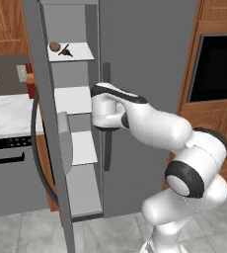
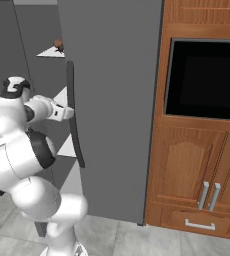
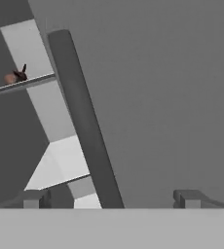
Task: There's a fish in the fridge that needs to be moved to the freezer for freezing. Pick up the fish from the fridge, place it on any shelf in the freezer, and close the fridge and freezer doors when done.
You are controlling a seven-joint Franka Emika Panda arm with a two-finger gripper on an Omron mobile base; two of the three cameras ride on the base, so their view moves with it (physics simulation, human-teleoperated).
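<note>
Fish (image 1: 65, 51) on upper shelf (image 1: 81, 52), well above open jaws (image 3: 109, 198)

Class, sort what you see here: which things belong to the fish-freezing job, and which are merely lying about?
Belonging to the job:
fish
freezer shelf
closed fridge door
open gripper

Lying about:
brown lump
wall oven
wooden cabinets

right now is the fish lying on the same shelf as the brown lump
Yes, in the left base view the fish lies right beside the brown lump on the top white shelf.
</note>
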